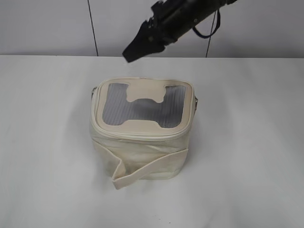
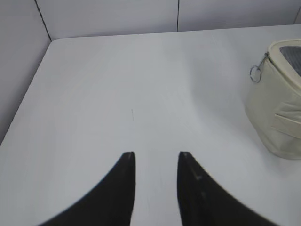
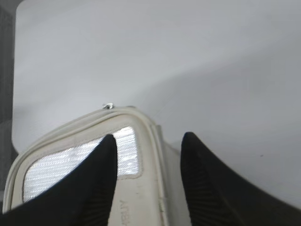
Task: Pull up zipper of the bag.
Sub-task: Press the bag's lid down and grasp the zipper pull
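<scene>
The exterior view looks down at a slant on the bag (image 1: 141, 130), centre frame. The left wrist view catches it at right edge; the right wrist view hangs close above its lid.

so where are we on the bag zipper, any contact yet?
Nothing looks done yet. The right gripper is open, above the bag near its rear rim, holding nothing. The left gripper is open over bare table, off to the bag's side. A ring pull hangs ungrasped at a corner. Left: grasp a pull and run the zipper.
</scene>
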`<move>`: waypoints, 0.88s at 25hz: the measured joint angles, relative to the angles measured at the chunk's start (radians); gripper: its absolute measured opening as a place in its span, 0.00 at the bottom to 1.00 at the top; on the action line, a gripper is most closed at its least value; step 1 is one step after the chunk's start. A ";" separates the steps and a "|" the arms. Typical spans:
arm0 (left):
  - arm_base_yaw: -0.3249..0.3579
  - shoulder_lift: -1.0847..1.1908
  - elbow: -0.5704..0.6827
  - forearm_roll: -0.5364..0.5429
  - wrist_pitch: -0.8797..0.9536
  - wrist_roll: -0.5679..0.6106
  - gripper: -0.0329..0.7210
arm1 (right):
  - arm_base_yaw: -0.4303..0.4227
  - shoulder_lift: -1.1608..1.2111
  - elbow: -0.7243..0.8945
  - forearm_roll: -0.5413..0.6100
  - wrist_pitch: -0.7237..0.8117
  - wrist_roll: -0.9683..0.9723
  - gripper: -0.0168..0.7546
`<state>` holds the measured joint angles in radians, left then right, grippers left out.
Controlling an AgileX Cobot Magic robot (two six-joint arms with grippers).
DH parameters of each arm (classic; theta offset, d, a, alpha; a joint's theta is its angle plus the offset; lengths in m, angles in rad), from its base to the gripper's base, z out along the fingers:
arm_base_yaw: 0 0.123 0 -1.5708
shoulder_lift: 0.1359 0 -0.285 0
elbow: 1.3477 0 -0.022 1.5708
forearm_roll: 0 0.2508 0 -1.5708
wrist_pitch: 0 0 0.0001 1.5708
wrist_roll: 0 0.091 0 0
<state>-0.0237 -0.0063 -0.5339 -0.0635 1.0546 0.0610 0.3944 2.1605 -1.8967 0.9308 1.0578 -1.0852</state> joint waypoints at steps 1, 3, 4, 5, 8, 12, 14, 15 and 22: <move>0.000 0.000 0.000 0.000 0.000 0.000 0.36 | 0.014 0.015 -0.008 -0.013 0.025 0.000 0.49; 0.000 0.000 0.000 0.000 0.000 0.000 0.36 | 0.040 0.046 -0.017 -0.039 0.070 -0.001 0.49; 0.000 0.000 0.000 0.000 0.000 0.000 0.36 | 0.052 0.059 -0.020 -0.046 0.081 -0.001 0.49; 0.000 0.000 0.000 0.000 0.000 0.000 0.36 | 0.061 0.069 -0.022 -0.050 0.087 -0.001 0.49; 0.000 0.000 0.000 0.000 0.000 0.000 0.36 | 0.073 0.092 -0.026 -0.057 0.083 0.000 0.49; 0.000 0.000 0.000 0.000 0.000 0.000 0.36 | 0.075 0.101 -0.029 -0.055 0.055 0.000 0.49; 0.000 0.000 0.000 0.000 0.000 0.000 0.36 | 0.075 0.107 -0.029 -0.052 0.032 0.000 0.49; 0.000 0.000 0.000 0.000 0.000 0.000 0.36 | 0.075 0.109 -0.029 -0.049 0.024 0.000 0.49; 0.000 0.000 0.000 0.000 0.000 0.000 0.36 | 0.075 0.115 -0.061 -0.035 -0.008 0.003 0.49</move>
<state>-0.0237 -0.0063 -0.5339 -0.0635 1.0546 0.0610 0.4689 2.2751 -1.9580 0.8953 1.0503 -1.0823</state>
